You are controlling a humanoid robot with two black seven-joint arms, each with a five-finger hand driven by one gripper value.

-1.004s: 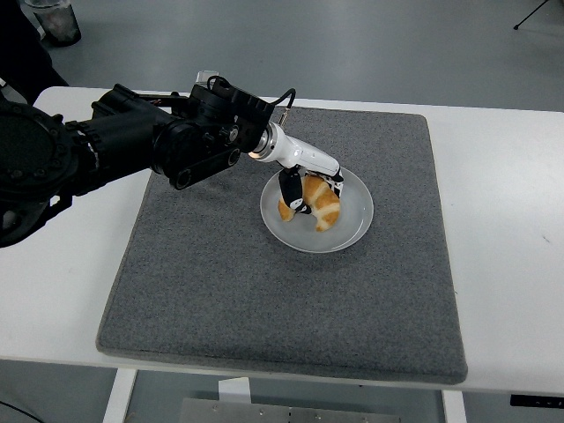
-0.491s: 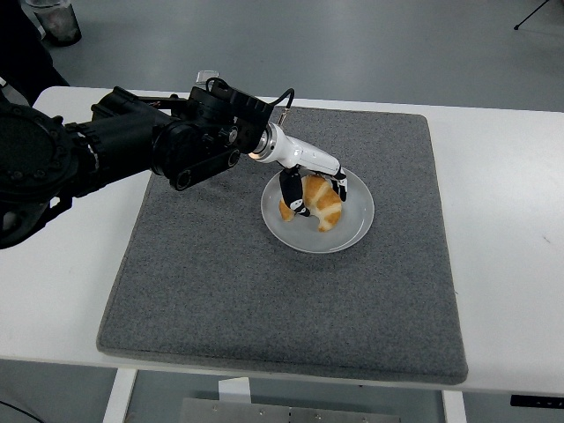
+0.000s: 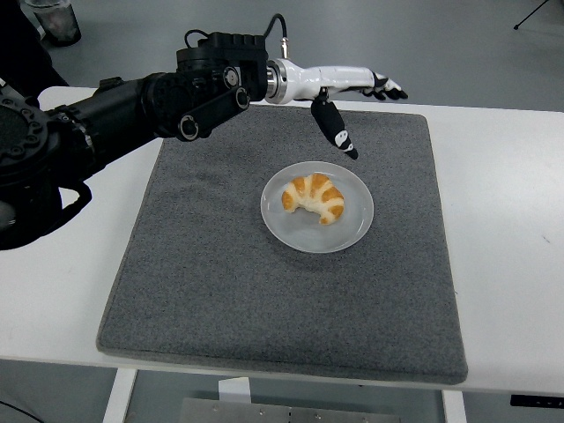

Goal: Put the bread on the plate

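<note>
1 bread (image 3: 314, 197) lies on 1 plate (image 3: 352, 231) at the grey mat's (image 3: 211, 282) centre. 1 left hand (image 3: 345, 99) hovers at the plate's 12 o'clock, fingers spread, empty.

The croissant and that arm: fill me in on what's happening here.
The robot's left hand is raised over the far side of the grey mat, fingers spread and holding nothing. The croissant lies on the white plate in the middle of the mat, apart from the hand. So the bread is on the plate. The right arm is out of view.
</note>
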